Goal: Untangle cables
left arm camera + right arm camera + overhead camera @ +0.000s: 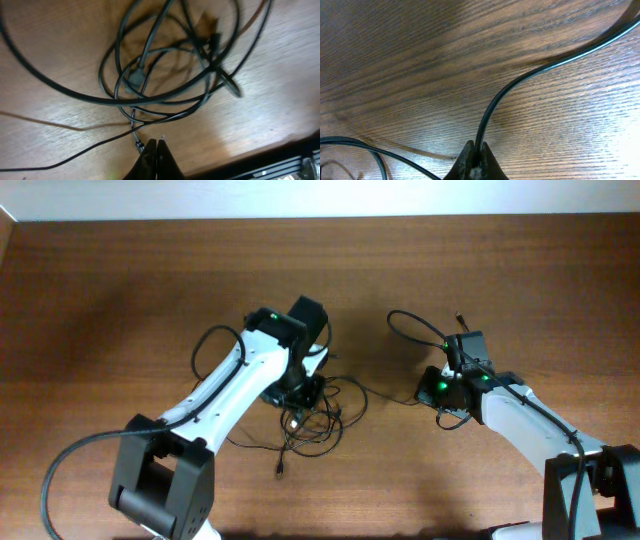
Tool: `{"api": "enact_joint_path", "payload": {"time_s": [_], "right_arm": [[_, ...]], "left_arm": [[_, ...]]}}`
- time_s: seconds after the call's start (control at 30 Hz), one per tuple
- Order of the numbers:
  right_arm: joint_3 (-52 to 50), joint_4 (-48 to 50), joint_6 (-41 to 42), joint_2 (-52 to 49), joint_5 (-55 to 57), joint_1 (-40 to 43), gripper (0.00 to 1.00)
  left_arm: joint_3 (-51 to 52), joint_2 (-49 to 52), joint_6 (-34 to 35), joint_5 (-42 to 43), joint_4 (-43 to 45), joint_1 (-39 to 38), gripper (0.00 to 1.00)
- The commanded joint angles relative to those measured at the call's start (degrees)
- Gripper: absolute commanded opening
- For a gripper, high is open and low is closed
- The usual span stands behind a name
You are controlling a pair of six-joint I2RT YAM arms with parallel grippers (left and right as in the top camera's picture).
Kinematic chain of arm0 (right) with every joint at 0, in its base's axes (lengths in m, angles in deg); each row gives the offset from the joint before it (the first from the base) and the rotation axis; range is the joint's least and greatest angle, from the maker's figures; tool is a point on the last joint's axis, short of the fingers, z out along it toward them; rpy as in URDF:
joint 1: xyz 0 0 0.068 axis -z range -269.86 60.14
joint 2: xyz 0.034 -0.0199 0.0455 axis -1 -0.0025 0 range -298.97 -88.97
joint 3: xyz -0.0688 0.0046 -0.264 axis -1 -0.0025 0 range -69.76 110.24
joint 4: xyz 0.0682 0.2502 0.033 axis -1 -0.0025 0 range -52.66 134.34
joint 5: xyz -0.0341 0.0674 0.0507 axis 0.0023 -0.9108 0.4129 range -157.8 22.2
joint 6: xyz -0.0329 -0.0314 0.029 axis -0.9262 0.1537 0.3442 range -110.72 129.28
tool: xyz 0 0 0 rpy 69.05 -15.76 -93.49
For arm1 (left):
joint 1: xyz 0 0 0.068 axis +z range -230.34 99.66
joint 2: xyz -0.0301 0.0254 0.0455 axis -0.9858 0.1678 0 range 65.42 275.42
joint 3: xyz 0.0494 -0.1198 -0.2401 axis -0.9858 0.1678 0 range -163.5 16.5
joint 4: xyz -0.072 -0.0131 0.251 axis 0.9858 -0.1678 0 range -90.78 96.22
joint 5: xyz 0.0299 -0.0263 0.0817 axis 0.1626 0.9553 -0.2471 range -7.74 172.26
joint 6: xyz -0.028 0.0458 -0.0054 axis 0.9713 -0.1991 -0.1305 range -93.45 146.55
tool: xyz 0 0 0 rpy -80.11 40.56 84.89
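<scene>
Left gripper [156, 152] first: its dark jaws are pressed tight together, no gap between the tips. Right ahead of them sprawls the tangle of thin black rubber-sheathed cables [165, 75], loop over loop on the brown wood-grain table [50, 60]. One thin cord end with a small metal plug [138, 145] lies on the table, well below those tips; it is not pinched.

Over to the right gripper [476, 159]: jaws clamped on a single smooth black cable [520, 80], which comes straight out from between the tips and sweeps away ahead in a long curve. A second black strand [365, 145] arcs past low beside the jaws, touching nothing.

From overhead, the tangle lies just at the left jaws, and one strand stretches from it across the table to the right jaws. The two grippers are well apart.
</scene>
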Motion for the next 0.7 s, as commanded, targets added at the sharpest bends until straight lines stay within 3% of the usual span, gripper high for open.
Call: {"api": "enact_joint_path", "payload": {"time_s": [0.0, 0.23, 0.57, 0.63, 0.67], "right_arm": [[-0.35, 0.09, 0.24, 0.22, 0.07, 0.13, 0.04], [-0.35, 0.11, 0.24, 0.22, 0.09, 0.13, 0.04], [-0.35, 0.11, 0.24, 0.22, 0.07, 0.13, 0.04], [-0.35, 0.11, 0.24, 0.22, 0.09, 0.13, 0.04], [-0.35, 0.11, 0.24, 0.22, 0.07, 0.13, 0.04]], "left_arm": [[5.79, -0.13, -0.07, 0.28, 1.99, 0.35, 0.17], [13.88, -0.13, -0.09, 0.24, 9.51, 0.35, 0.34], [18.08, -0.13, -0.11, 0.24, 14.49, 0.31, 0.30], [18.08, -0.13, -0.81, 0.24, 14.86, 0.31, 0.24], [18.05, -0.15, -1.70, 0.20, 15.30, 0.31, 0.01]]}}
